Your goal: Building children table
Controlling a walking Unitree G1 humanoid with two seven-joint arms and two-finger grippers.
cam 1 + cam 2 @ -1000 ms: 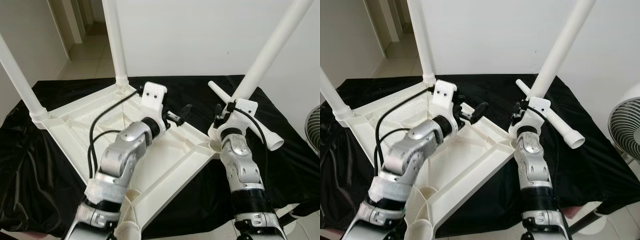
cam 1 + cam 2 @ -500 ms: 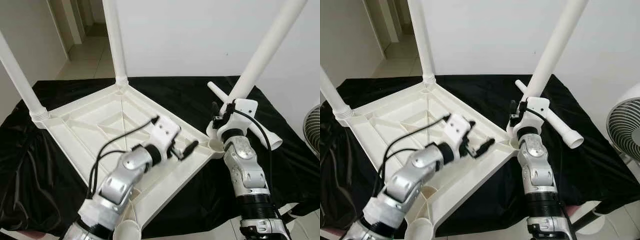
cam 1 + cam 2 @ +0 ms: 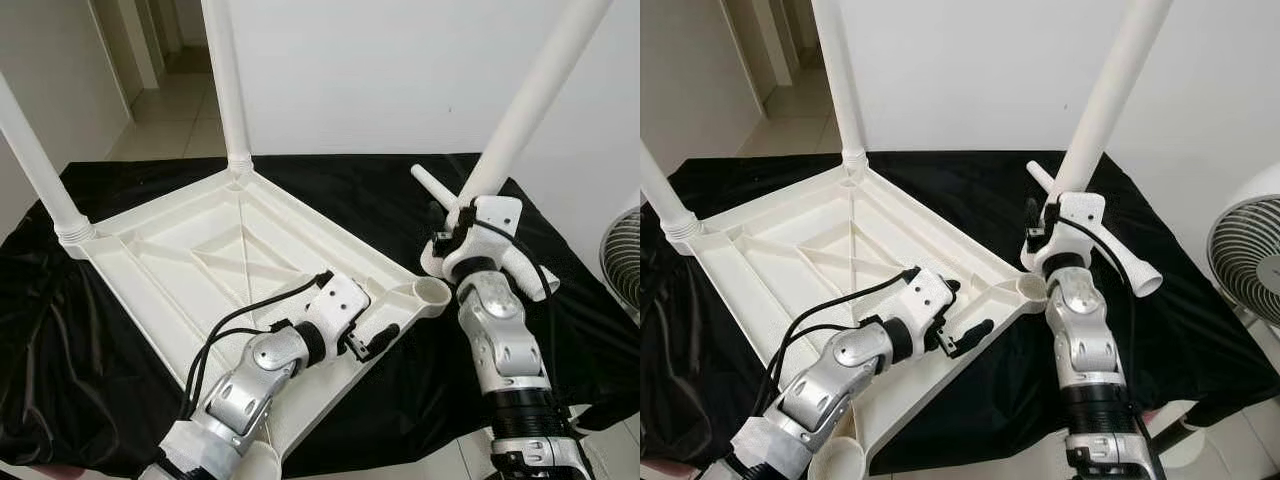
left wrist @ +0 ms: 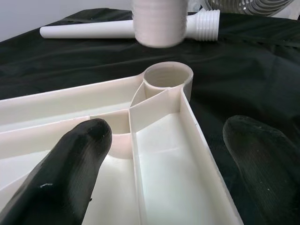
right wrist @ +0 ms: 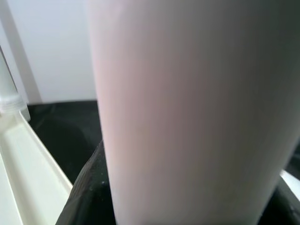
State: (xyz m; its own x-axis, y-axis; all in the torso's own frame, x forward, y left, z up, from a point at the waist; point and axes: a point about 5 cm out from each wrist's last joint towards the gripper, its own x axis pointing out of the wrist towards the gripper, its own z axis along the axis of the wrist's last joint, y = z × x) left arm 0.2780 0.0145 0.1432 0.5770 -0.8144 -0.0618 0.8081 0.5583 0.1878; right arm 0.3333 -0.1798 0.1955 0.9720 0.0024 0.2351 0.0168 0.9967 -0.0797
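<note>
The white plastic table (image 3: 200,250) lies upside down on a black cloth. Two legs stand in its corners, one at the far corner (image 3: 225,80) and one on the left (image 3: 35,150). My right gripper (image 3: 456,228) is shut on a third leg (image 3: 525,100), held upright and tilted just beside the empty corner socket (image 3: 432,291). That leg fills the right wrist view (image 5: 187,112). My left gripper (image 3: 368,322) is open astride the table's near rim, pointing at the socket (image 4: 168,77). A fourth leg (image 3: 428,183) lies on the cloth behind the right gripper.
The black cloth (image 3: 90,380) covers the low surface under the table. A fan (image 3: 1250,260) stands at the right edge. A white wall runs behind, with a hallway opening at the far left (image 3: 160,40).
My left gripper has drawn back from the table's middle to the near rim by the right corner. The right gripper has shifted the held leg slightly right, baring the socket.
</note>
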